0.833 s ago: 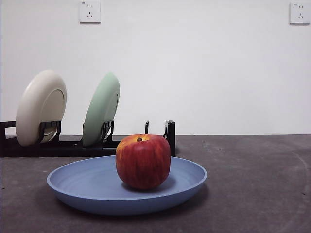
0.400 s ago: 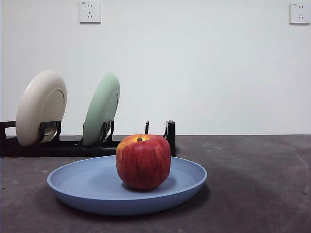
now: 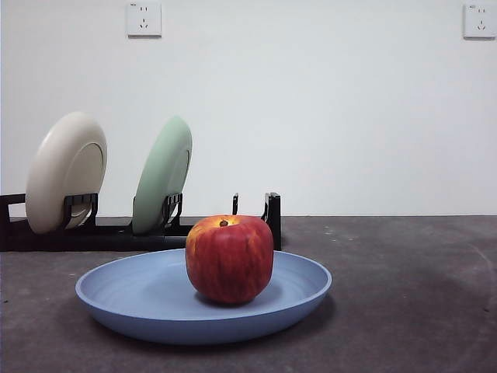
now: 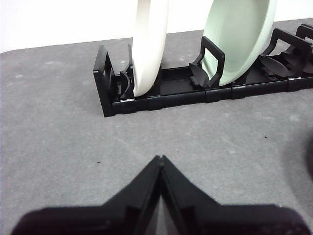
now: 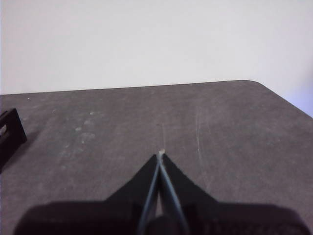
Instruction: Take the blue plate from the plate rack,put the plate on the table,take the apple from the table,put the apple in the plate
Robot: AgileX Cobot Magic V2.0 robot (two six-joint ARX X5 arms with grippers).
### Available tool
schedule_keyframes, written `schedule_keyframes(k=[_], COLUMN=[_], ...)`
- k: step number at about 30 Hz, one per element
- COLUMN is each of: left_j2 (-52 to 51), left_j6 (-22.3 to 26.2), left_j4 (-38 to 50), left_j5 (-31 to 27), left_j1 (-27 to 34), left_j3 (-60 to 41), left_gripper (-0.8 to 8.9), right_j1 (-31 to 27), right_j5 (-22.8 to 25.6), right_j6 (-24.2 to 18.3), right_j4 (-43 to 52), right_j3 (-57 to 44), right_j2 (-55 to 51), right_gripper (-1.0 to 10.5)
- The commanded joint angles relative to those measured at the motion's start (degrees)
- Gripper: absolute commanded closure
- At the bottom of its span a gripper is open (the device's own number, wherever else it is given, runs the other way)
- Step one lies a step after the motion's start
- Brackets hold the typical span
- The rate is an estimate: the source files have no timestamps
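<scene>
The red apple [image 3: 229, 259] stands upright in the middle of the blue plate [image 3: 140, 299], which lies flat on the dark grey table [image 3: 411, 295] in front of the black plate rack [image 3: 109, 233]. The rack also shows in the left wrist view [image 4: 195, 90]. My left gripper [image 4: 160, 159] is shut and empty, above bare table in front of the rack's end. My right gripper [image 5: 161, 154] is shut and empty over bare table, away from the plate. Neither gripper shows in the front view.
A cream plate [image 3: 66, 171] and a pale green plate [image 3: 163, 175] stand on edge in the rack; both also show in the left wrist view, cream [image 4: 149, 44] and green [image 4: 239, 39]. A white wall stands behind the table. The table's far corner [image 5: 254, 83] is rounded.
</scene>
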Motion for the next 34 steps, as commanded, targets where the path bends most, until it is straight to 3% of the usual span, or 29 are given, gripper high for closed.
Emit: schedule_keyframes(k=[1, 7, 18, 34], left_j2=[0.0, 0.1, 0.1, 0.1], left_j6=[-0.3, -0.3, -0.3, -0.3], left_j4=[0.3, 0.3, 0.3, 0.4], left_j5=[0.0, 0.0, 0.0, 0.0], left_j1=[0.1, 0.1, 0.1, 0.2], left_j3=[-0.6, -0.6, -0.6, -0.6], left_gripper=[8.17, 8.17, 8.17, 8.17], right_j1=[0.0, 0.0, 0.0, 0.0], right_j5=[0.7, 4.5, 4.5, 4.5], right_j6=[0.2, 0.3, 0.3, 0.2], right_j4=[0.3, 0.2, -5.9, -5.8], right_j3=[-2.4, -6.1, -6.6, -6.6], right_j2=[-1.0, -4.3, -6.0, -6.0], right_gripper=[9.5, 9.5, 9.5, 9.5])
